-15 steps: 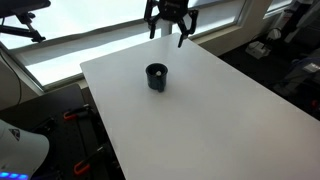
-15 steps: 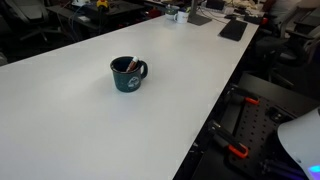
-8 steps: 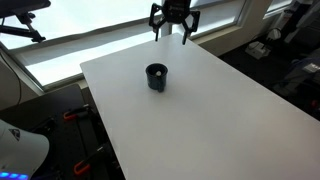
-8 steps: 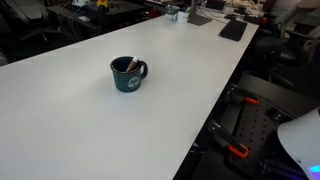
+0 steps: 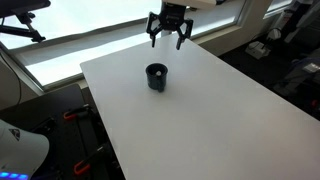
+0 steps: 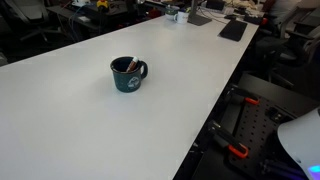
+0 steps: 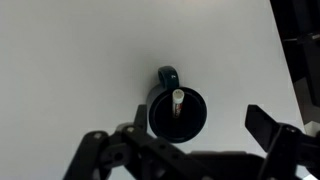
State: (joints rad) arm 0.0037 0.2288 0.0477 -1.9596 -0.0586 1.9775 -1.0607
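Your pincer spread over white tabletop, 1 teal mug with stick inside, window behind, mug's marking unreadable

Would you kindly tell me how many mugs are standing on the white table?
3: the dark mug stands near the middle of the white table, two more at its far end; none seems hidden.

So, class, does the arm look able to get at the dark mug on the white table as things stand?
Probably yes: the jaws hang open above the mug, with nothing between them. Only the white stick standing inside it might get in the way.
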